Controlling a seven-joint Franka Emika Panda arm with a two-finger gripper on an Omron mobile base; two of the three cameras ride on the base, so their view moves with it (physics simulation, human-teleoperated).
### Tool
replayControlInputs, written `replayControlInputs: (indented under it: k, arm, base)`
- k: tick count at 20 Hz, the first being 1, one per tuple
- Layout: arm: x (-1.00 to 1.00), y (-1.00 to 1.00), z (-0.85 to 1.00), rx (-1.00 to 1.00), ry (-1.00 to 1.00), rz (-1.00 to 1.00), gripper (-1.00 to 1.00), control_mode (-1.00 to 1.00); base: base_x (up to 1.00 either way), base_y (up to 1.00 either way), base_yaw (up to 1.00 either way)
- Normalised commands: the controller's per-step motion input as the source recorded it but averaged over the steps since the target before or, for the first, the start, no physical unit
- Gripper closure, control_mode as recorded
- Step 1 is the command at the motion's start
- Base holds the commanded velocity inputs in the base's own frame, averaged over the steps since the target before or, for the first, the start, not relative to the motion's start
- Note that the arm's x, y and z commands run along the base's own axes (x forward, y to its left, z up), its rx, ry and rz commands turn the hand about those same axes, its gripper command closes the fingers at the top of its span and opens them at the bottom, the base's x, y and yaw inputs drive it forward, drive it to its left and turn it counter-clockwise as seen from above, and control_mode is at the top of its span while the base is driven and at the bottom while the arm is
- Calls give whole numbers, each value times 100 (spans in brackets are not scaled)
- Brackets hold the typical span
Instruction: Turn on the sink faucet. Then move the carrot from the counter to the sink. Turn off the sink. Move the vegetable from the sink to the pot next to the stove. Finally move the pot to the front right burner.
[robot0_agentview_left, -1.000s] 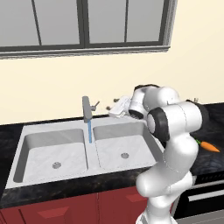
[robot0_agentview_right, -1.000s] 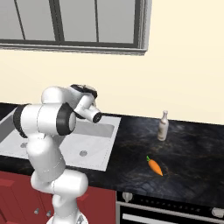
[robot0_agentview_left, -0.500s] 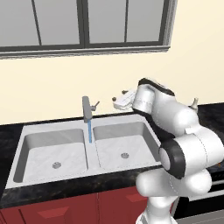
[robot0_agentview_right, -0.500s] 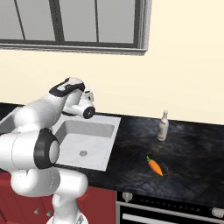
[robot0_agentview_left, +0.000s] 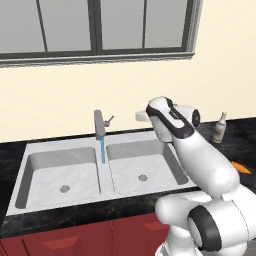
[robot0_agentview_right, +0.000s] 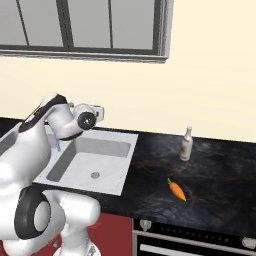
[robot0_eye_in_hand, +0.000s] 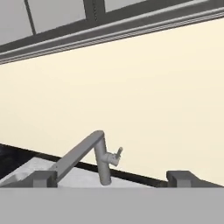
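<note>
Carrot half behind arm

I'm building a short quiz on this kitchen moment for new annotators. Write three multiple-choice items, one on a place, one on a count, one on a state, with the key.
1. Where does the carrot lie?
A. In the left basin
B. On the black counter, right of the sink
C. In a pot

2. How many basins does the sink have?
A. One
B. Two
C. Three

3. What is the state of the sink faucet?
A. Running
B. Off and dry
C. Lying on the counter

Key: 1 B, the right base view shows the carrot on the stone in front of the pale bottle. 2 B, the left base view shows two bowls side by side, each with a drain. 3 A, a blue stream falls from the spout in the left base view.
</note>
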Motion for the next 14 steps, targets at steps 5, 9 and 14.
replayControlInputs:
  k: [5, 9, 14]
  arm:
    - [-74, -46, 0, 3, 42, -4, -100, -100]
    - [-68, -61, 0, 5, 35, -2, -100, -100]
    - [-55, -63, -7, 7, 38, -3, -100, -100]
  base:
    - [0, 0, 0]
    - [0, 0, 0]
    - [0, 0, 0]
